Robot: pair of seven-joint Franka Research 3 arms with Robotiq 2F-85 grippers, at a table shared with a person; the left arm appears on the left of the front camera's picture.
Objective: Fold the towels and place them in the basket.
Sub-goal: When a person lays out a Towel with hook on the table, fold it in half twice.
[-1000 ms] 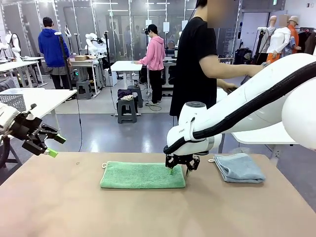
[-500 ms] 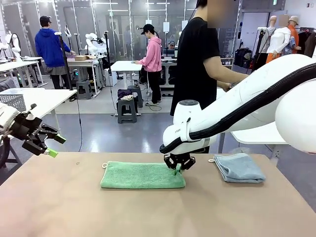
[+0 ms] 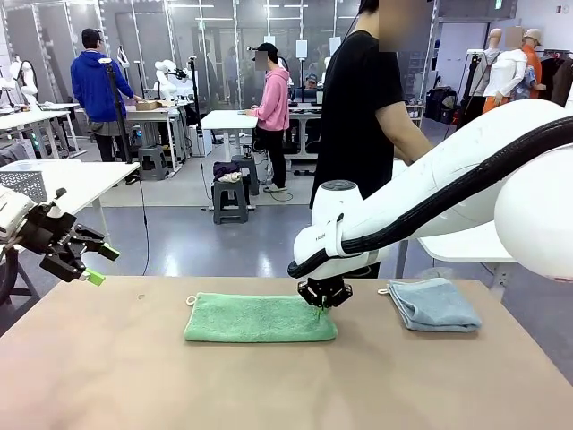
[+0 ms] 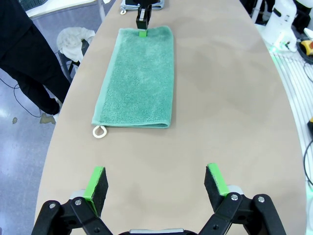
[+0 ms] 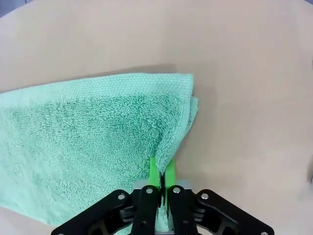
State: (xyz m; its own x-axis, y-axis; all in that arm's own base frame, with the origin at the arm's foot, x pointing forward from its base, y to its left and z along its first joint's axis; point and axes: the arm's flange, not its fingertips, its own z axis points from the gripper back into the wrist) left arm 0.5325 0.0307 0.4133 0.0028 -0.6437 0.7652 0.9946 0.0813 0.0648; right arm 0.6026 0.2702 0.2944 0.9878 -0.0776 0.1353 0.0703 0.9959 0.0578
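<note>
A green towel (image 3: 260,318) lies folded into a long strip across the middle of the table. My right gripper (image 3: 322,300) points down at its right end and is shut on the towel's edge there. In the right wrist view the green pads (image 5: 154,171) pinch a raised fold of the green towel (image 5: 88,127) near its corner. My left gripper (image 3: 94,264) hovers open off the table's left end, well away from the green towel (image 4: 139,78). A pale grey-blue towel (image 3: 434,305) lies folded at the right. A sliver of dark mesh (image 4: 39,3) on a side table may be the basket.
A person in black (image 3: 363,116) stands at the far side, turned toward a white side table (image 3: 466,246) at the right. A light perforated crate (image 3: 22,184) sits on a white table at the left. The near half of the brown tabletop (image 3: 269,385) is bare.
My right gripper has closed on the green towel's right end and shifted slightly left. The left arm has stayed still. The person's arm has drawn back behind my right arm.
</note>
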